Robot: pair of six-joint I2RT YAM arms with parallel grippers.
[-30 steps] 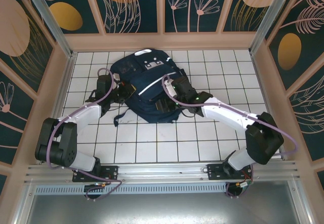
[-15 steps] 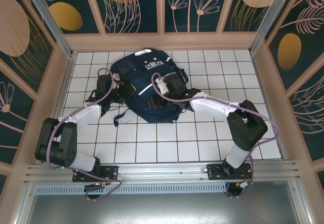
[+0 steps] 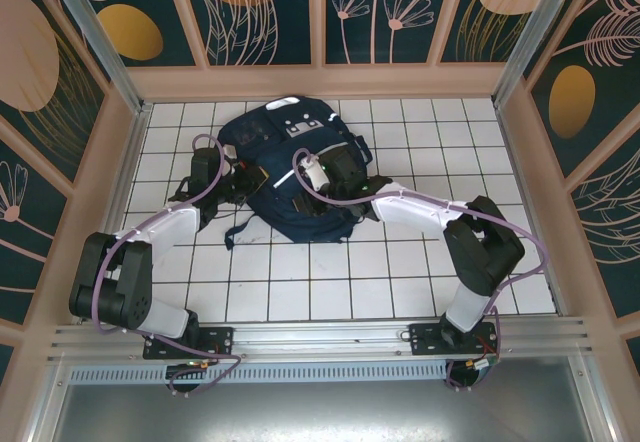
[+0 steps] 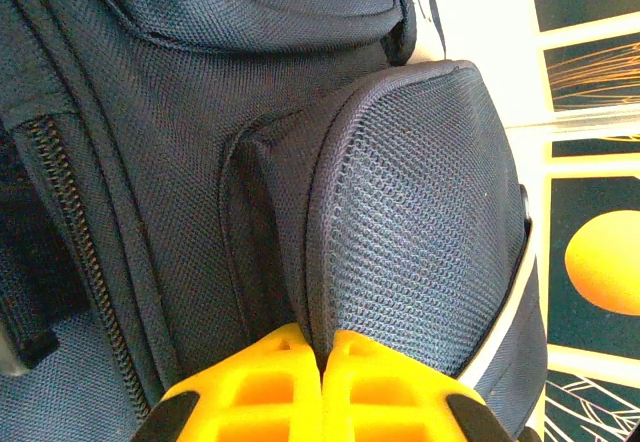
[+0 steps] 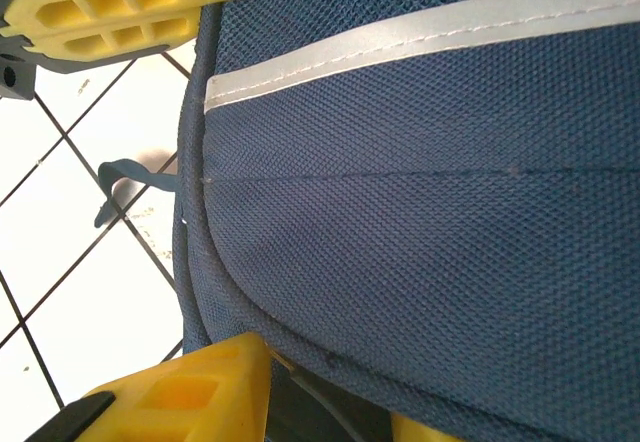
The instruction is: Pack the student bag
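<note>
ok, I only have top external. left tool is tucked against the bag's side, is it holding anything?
Observer: Yes. On left wrist, the left tool is shut on the seam of the bag's mesh pocket.
Operator: Zip near it?
Observer: The zip beside that pocket looks open along the stretch in frame.
Operator: And the right tool?
Observer: On right wrist, the right tool has its fingers apart with the bag's rounded edge between them. Can't tell whether it's clamping.
</note>
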